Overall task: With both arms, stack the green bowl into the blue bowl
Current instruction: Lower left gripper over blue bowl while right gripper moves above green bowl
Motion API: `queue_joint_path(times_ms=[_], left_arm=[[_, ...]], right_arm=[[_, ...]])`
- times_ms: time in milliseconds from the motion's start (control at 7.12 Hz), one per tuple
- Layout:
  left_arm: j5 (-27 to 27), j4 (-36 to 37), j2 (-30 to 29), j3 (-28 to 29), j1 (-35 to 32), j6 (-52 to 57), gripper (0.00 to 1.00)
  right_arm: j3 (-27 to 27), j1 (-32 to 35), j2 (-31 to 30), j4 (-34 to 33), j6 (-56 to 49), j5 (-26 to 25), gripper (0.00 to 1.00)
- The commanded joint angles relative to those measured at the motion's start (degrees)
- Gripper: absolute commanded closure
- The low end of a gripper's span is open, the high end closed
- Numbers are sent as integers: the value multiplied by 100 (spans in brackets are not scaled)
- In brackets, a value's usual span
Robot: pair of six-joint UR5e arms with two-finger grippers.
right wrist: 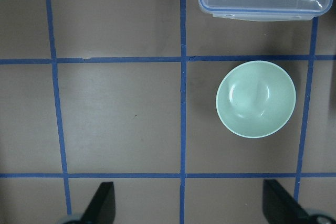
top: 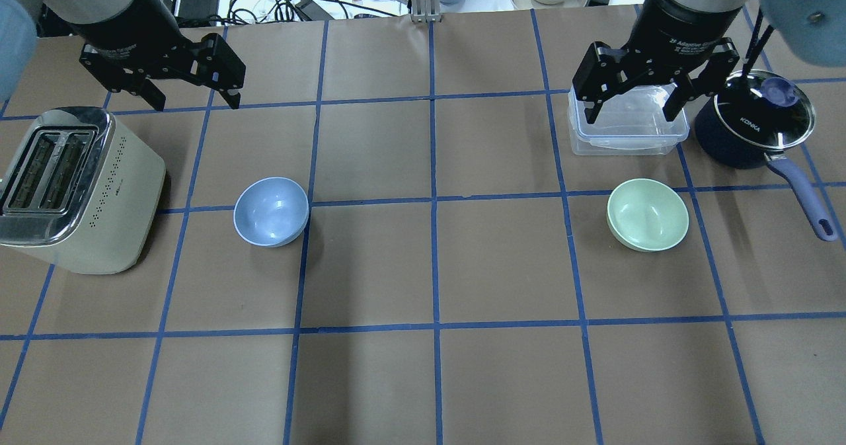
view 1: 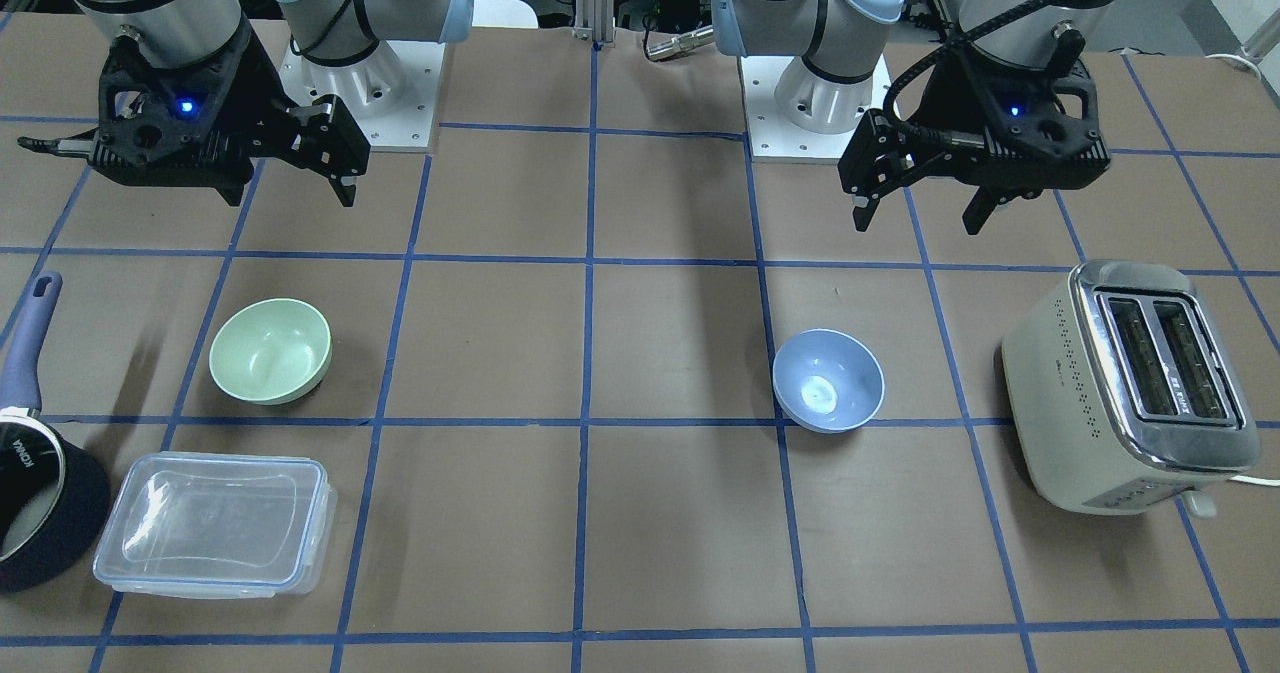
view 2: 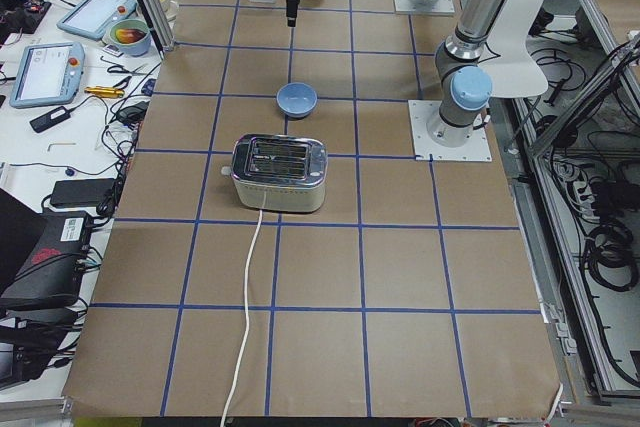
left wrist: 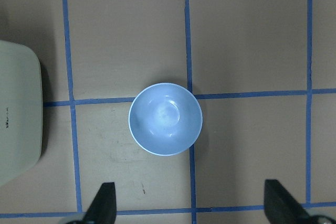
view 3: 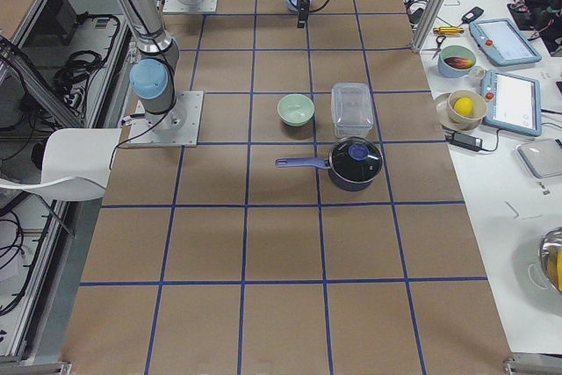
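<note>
The pale green bowl [view 1: 270, 350] sits upright and empty on the table; it also shows in the overhead view [top: 648, 214] and the right wrist view [right wrist: 255, 99]. The light blue bowl [view 1: 828, 380] sits upright and empty about two grid squares away, and shows in the overhead view [top: 271, 211] and the left wrist view [left wrist: 165, 118]. My left gripper [view 1: 918, 221] hangs open and empty, high above the blue bowl. My right gripper [view 1: 290, 193] hangs open and empty, high above the green bowl.
A cream toaster [top: 66, 187] stands beside the blue bowl at the table's left end. A clear lidded container [top: 628, 127] and a navy saucepan [top: 753, 124] with a glass lid lie just beyond the green bowl, on its far side from the robot.
</note>
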Motion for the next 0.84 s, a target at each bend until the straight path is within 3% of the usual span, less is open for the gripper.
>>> queue_joint_path(times_ms=[0, 140, 281, 421, 702], left_arm=[[10, -110, -12, -128, -78, -17, 0], [-51, 37, -168, -321, 0, 0, 0], [-69, 761, -440, -671, 0, -87, 0], [-60, 1229, -582, -1310, -26, -114, 0], [-86, 3087, -942, -2602, -43, -114, 0]], right_arm=[[9, 0, 0, 3, -4, 0, 0], [9, 0, 0, -6, -4, 8, 0], [9, 0, 0, 3, -4, 0, 0], [9, 0, 0, 3, 5, 8, 0], [9, -26, 26, 3, 5, 0, 0]])
